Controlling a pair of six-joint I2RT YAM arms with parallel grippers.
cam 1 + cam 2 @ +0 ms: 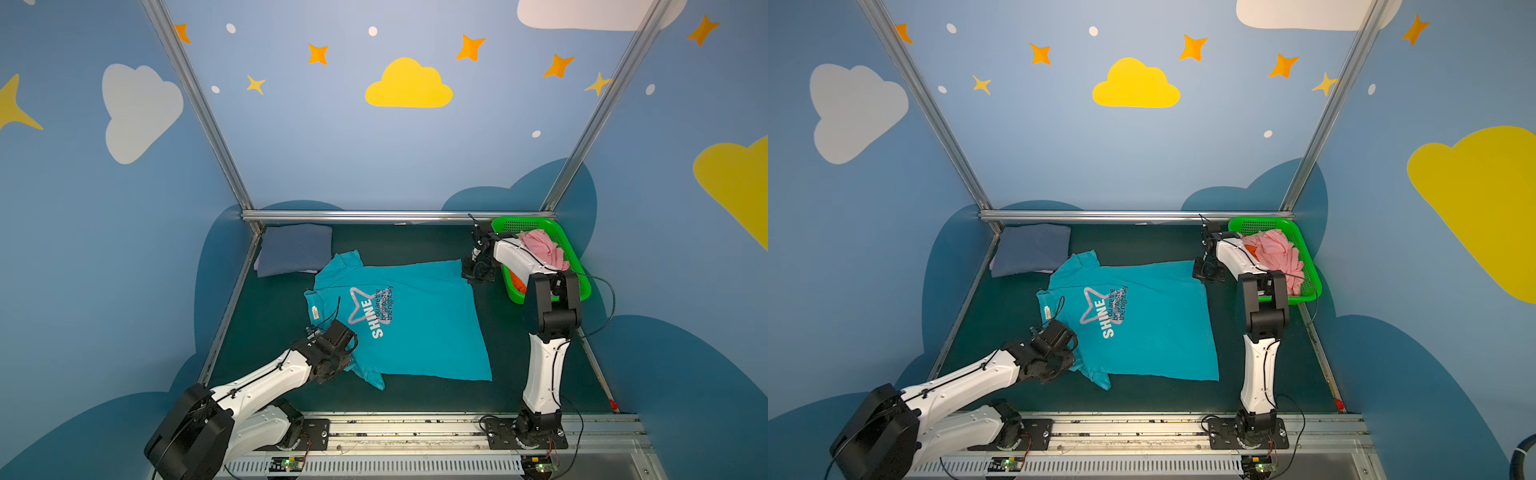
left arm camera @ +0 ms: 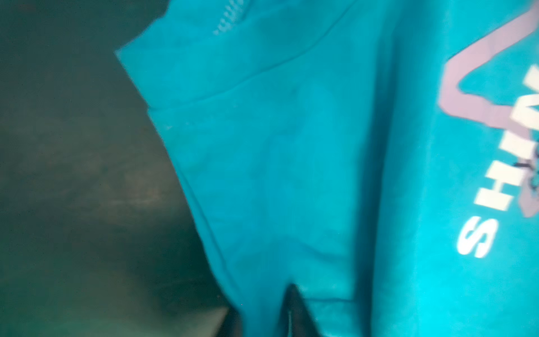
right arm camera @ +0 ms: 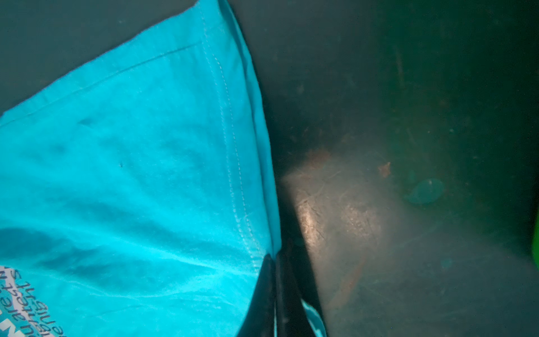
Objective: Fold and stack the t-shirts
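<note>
The teal t-shirt [image 1: 415, 324] [image 1: 1150, 328] with its white "SHINE" print lies spread flat on the dark green table. My left gripper [image 1: 352, 351] [image 2: 291, 294] is at its near-left sleeve and shoulder, closing, with teal cloth bunched around the dark fingers. My right gripper [image 1: 473, 274] [image 3: 275, 258] is at the far right hem corner, its jaws pressed together on the stitched hem. A folded slate-blue t-shirt [image 1: 295, 249] rests on a pale lavender one [image 1: 258, 266] in the far left corner. A pink t-shirt [image 1: 540, 249] and an orange one [image 1: 517, 282] lie crumpled in the basket.
The green perforated basket [image 1: 579, 286] stands at the far right, just behind my right arm. Metal frame rails [image 1: 395, 216] border the table at the back and sides. The arm bases sit on a rail [image 1: 415, 432] along the front edge.
</note>
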